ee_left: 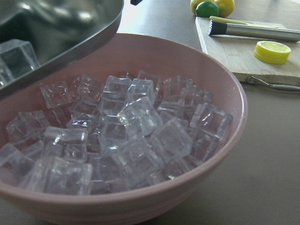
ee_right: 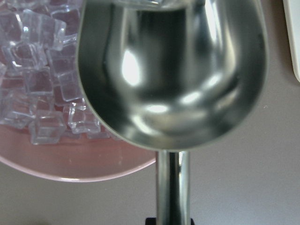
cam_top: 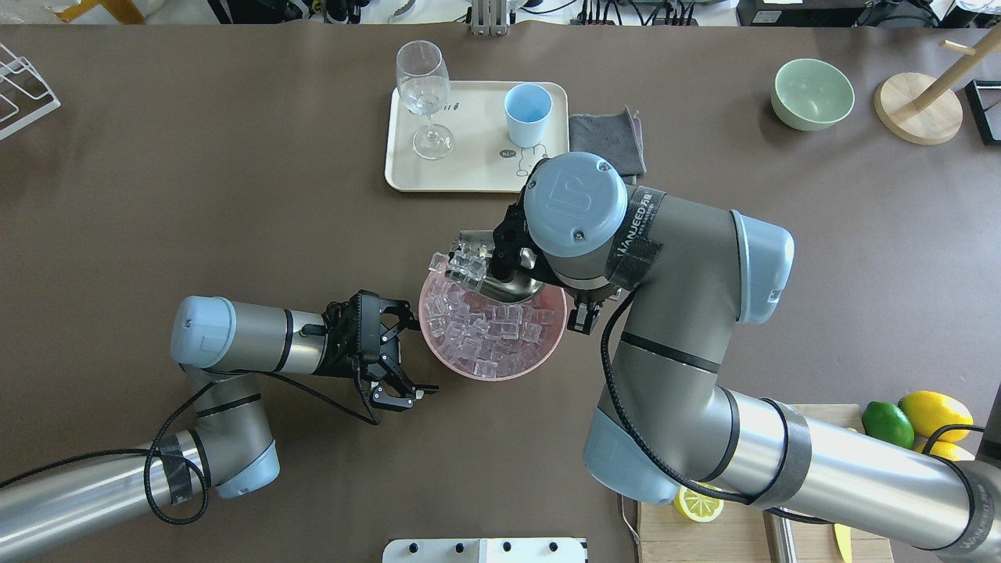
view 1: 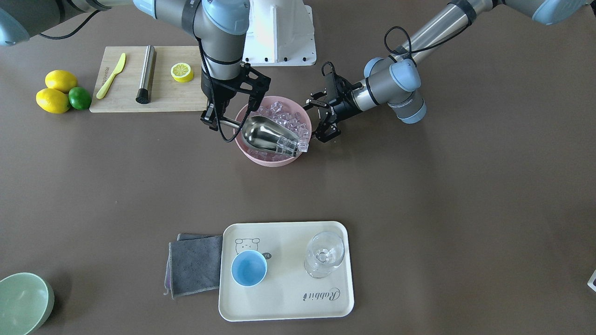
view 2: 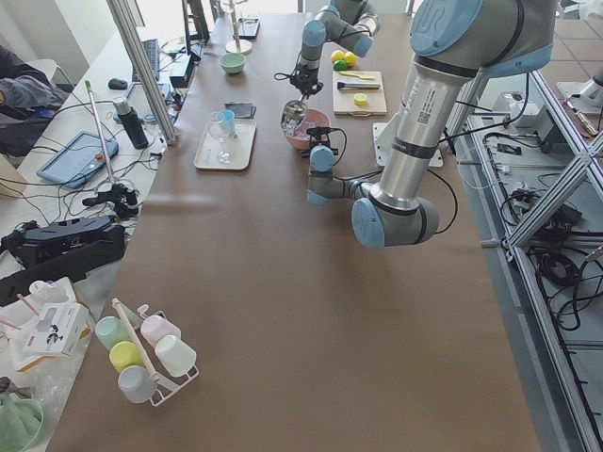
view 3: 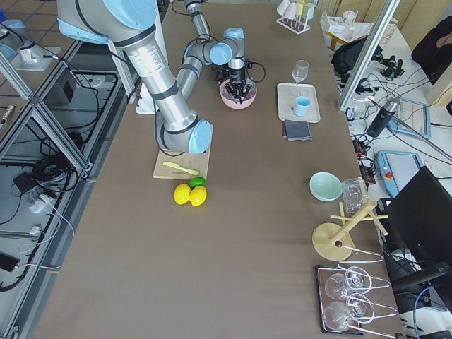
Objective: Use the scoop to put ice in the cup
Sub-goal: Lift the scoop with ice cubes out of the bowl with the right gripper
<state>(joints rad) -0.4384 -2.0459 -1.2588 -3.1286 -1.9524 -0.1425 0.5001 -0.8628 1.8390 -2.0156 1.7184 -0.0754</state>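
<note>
My right gripper (view 1: pixel 215 120) is shut on the thin handle of the steel scoop (view 1: pixel 265 135). It holds the scoop tilted over a pink bowl (view 1: pixel 267 162) full of ice (cam_top: pixel 489 332). A few clear cubes (cam_top: pixel 467 264) lie at the scoop's front lip, above the bowl's far rim. The right wrist view shows the scoop's shiny trough (ee_right: pixel 173 70) from behind. My left gripper (cam_top: pixel 413 348) is open and empty, level with the bowl's left side. Its wrist view shows the ice (ee_left: pixel 136 131) close up. The light-blue cup (cam_top: pixel 525 112) stands upright on the cream tray (cam_top: pixel 469 168), beyond the bowl.
A clear stemmed glass (cam_top: pixel 424 86) stands on the tray left of the cup, and a grey cloth (cam_top: pixel 606 133) lies at the tray's right. A pale green bowl (cam_top: pixel 812 94) sits at the far right. A cutting board (view 1: pixel 125 88) with a steel cylinder, yellow knife and lemon half lies near my right arm's base.
</note>
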